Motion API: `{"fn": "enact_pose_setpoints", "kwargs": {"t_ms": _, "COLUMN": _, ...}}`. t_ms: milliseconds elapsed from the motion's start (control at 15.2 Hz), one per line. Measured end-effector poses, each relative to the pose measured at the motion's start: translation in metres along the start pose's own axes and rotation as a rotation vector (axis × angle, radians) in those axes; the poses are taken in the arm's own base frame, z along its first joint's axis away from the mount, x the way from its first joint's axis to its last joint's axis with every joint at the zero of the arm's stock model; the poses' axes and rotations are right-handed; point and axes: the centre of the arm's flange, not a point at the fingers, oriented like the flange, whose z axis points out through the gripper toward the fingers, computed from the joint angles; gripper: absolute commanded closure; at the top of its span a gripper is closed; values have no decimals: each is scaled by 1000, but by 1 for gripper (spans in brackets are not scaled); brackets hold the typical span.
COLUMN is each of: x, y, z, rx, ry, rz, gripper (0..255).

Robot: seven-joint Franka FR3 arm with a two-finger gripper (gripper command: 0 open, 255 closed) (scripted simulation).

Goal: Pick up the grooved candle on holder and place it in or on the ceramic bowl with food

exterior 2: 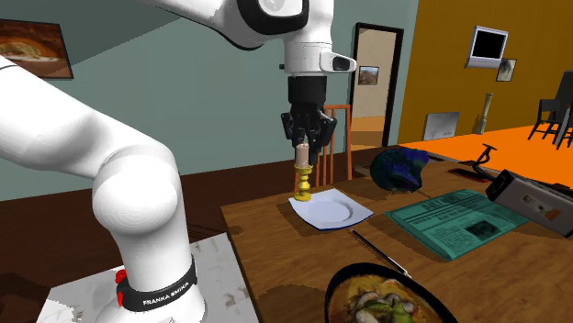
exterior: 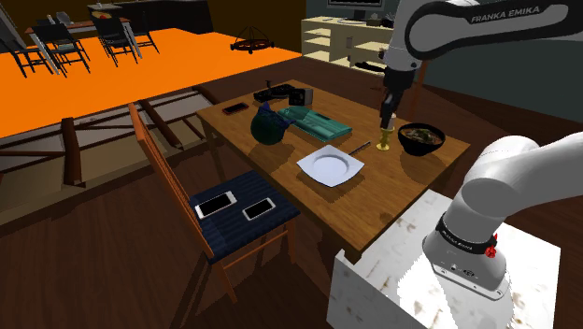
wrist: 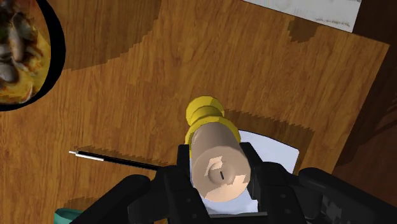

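Note:
The candle (exterior 2: 303, 154) is a pale stub on a yellow turned holder (exterior 2: 302, 182). My gripper (exterior 2: 304, 145) comes down from above and is shut on the candle, which stands upright. In the shoulder view the gripper (exterior: 386, 120) holds the candle (exterior: 384, 144) low over the table, between the white plate (exterior: 331, 164) and the dark bowl with food (exterior: 421, 138). I cannot tell whether the base touches the wood. In the wrist view the fingers (wrist: 184, 172) clasp the candle (wrist: 218, 167), and the bowl (wrist: 22, 54) lies off to one side.
A thin dark utensil (wrist: 114, 159) lies on the wooden table (exterior: 392, 187) beside the plate. A teal newspaper (exterior 2: 459, 220), a dark round object (exterior 2: 399, 168) and small items sit farther along. A chair (exterior: 238, 210) carrying two phones stands beside the table.

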Motion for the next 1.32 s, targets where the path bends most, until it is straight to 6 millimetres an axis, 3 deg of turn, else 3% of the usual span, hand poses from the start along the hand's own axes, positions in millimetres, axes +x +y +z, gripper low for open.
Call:
{"fn": "enact_pose_setpoints", "kwargs": {"t_ms": 528, "x": 0, "y": 7, "z": -40, "rx": 0, "ry": 0, "rz": 0, "gripper": 255}}
{"fn": "enact_pose_setpoints", "kwargs": {"t_ms": 1320, "x": -49, "y": 147, "z": -67, "rx": 1, "ry": 0, "rz": 1, "gripper": 255}}
